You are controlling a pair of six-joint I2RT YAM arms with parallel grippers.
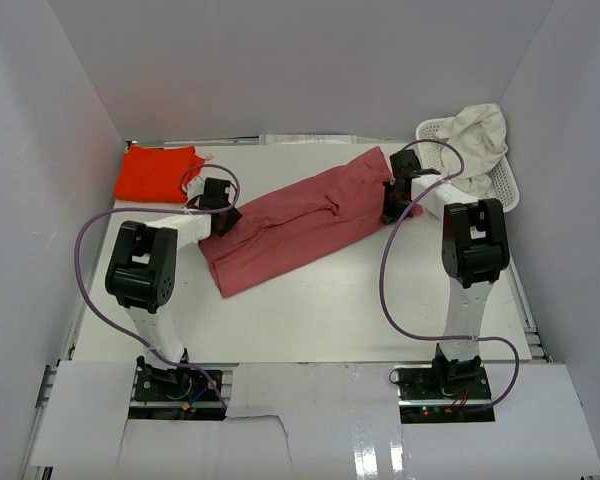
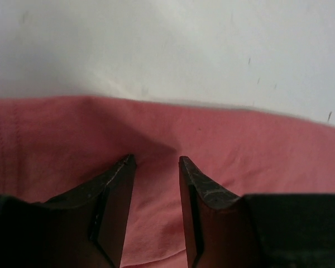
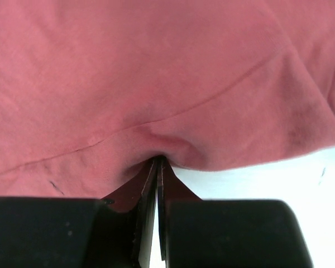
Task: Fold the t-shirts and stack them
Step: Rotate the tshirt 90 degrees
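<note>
The dusty rose-red t-shirt (image 1: 300, 220) lies as a long diagonal band across the middle of the table. My left gripper (image 1: 225, 222) is at its left end, open, with its fingers astride the cloth (image 2: 257, 151); the fingertips (image 2: 156, 162) are a small gap apart. My right gripper (image 1: 392, 210) is at the shirt's right end, shut on a pinched edge of the cloth (image 3: 156, 72), with the jaws (image 3: 158, 161) closed together. The bright orange-red t-shirt (image 1: 158, 172) lies folded at the back left. The cream-white t-shirt (image 1: 480, 140) is bunched on top of the basket.
The white lattice basket (image 1: 505, 185) stands at the back right corner, close to my right arm. White walls enclose the table (image 1: 330, 300) on three sides. Purple cables loop from both arms above the table.
</note>
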